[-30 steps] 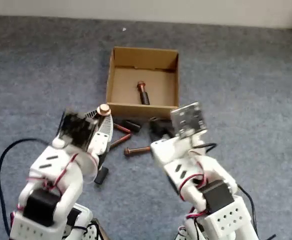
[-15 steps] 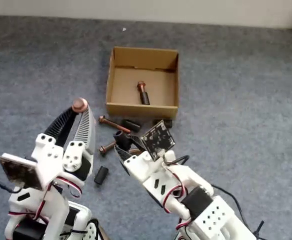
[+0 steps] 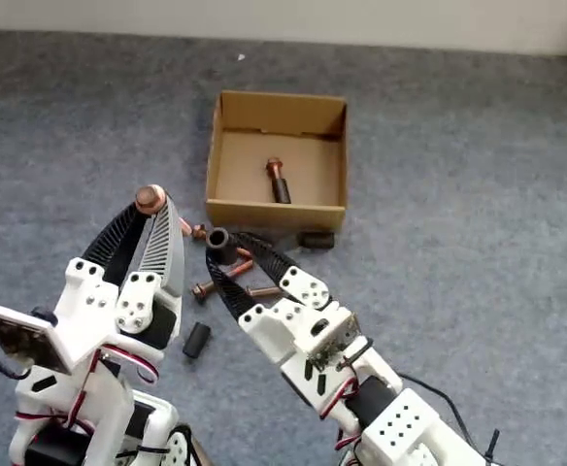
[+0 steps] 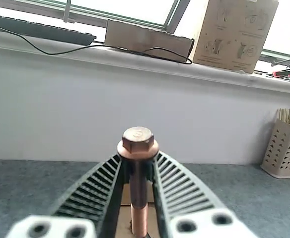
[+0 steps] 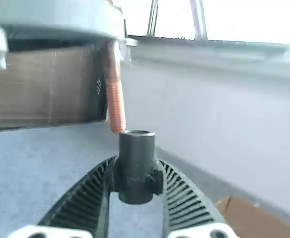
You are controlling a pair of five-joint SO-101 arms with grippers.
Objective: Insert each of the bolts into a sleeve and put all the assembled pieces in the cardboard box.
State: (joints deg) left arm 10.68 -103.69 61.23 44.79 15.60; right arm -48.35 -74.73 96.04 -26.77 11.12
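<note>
Right end effector (image 3: 222,254) raised, clamping black tubular sleeve (image 3: 217,239), left end effector (image 3: 153,216) gripping threaded copper bolt (image 3: 150,199)

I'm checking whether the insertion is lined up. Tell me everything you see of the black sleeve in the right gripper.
The sleeve is a short, matte black tube, plastic-looking, with an open bore on top and a small side nub. It stands upright, clamped in the right gripper, near the cardboard box. A copper bolt's threaded tip hangs beside its rim, not inserted.

Bolt (image 4: 137,198) shank cut off at the picture's edge, loose bolts (image 3: 204,288) partly hidden under the right arm, blurry grey shape (image 5: 55,20) hides bolt head.
</note>
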